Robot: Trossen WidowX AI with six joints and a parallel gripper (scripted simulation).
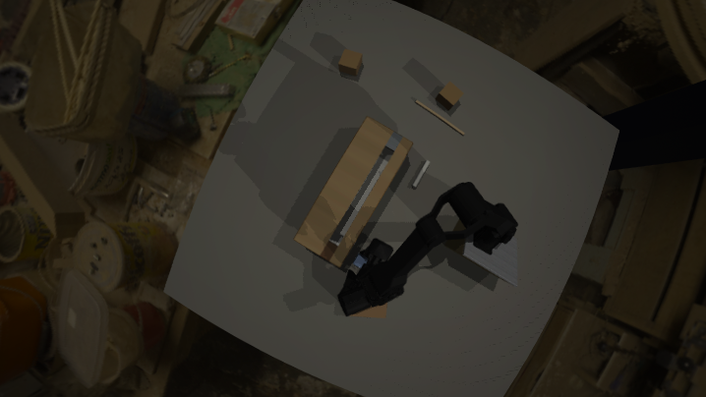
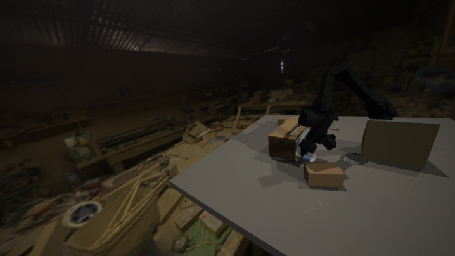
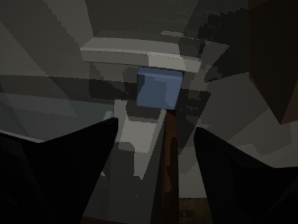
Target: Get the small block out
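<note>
The black parallel-jaw gripper (image 3: 154, 137) hangs low at the near end of the long tan wooden box with the clear front (image 1: 353, 186); its fingers stand partly apart with nothing between them; the small blue block (image 3: 160, 87) lies just ahead of them, on the grey table (image 1: 443, 320) at the box's end, touching neither finger; a squat brown cardboard-coloured box (image 2: 324, 173) sits just beside it; two small tan cubes (image 1: 349, 62), a thin wooden stick (image 1: 439, 117) and a short white rod (image 1: 421, 173) lie apart; no legible writing shows on any of them.
</note>
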